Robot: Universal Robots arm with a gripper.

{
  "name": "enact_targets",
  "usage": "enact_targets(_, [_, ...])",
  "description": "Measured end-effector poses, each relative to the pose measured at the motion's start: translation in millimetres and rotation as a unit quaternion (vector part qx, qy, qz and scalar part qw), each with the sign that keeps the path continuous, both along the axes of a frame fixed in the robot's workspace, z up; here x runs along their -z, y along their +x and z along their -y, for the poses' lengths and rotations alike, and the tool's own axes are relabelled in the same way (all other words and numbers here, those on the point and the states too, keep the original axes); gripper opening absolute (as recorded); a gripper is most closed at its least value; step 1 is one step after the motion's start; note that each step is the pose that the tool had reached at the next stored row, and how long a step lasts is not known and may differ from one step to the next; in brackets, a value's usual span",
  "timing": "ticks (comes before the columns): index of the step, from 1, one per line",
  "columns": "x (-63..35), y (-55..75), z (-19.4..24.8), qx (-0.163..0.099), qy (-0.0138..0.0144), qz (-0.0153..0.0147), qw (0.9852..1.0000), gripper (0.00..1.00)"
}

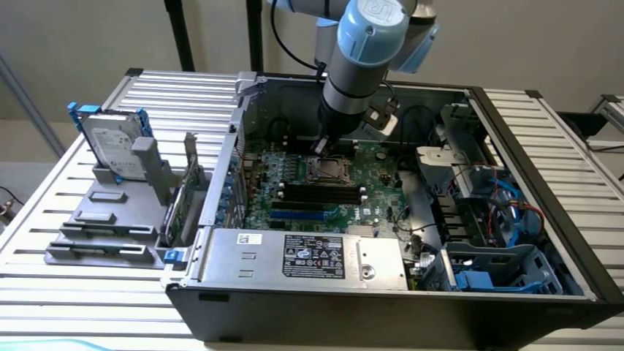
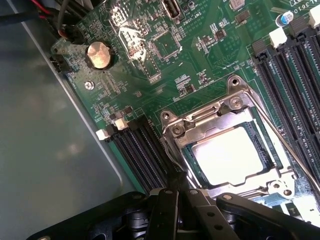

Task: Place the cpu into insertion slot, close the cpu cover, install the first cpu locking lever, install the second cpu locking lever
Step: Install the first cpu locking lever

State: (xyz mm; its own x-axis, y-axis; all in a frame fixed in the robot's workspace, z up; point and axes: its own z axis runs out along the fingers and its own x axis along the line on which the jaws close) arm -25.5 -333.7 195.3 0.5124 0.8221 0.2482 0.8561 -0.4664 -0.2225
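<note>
Slatted grey bench, open black PC case (image 1: pixel 546 241). Pale square cpu (image 2: pixel 229 154) sits in the silver-rimmed insertion slot (image 2: pixel 192 160), silver frame cover (image 2: pixel 220 117) down. Your black gripper (image 2: pixel 177 192), fingers closed, meets the thin wire locking lever (image 2: pixel 174 167): first-lever step, likely. It calls for a steady press.

The arm (image 1: pixel 361 66) reaches steeply downward, its hand (image 1: pixel 320 146) pointing down with fingers (image 2: pixel 167 210) closed together.

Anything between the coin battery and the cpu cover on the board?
In the wrist view, bare green motherboard with small soldered chips lies between the coin battery and the cpu cover, which sits closed over the cpu.
</note>
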Motion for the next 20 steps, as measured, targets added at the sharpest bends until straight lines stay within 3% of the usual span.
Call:
enact_targets(16, [2.8,4.2,0.0,0.000,0.0002,0.0001,1.0000,0.11])
enact_targets(20, [-0.9,1.7,0.9,0.000,0.0026,0.0000,1.0000,0.11])
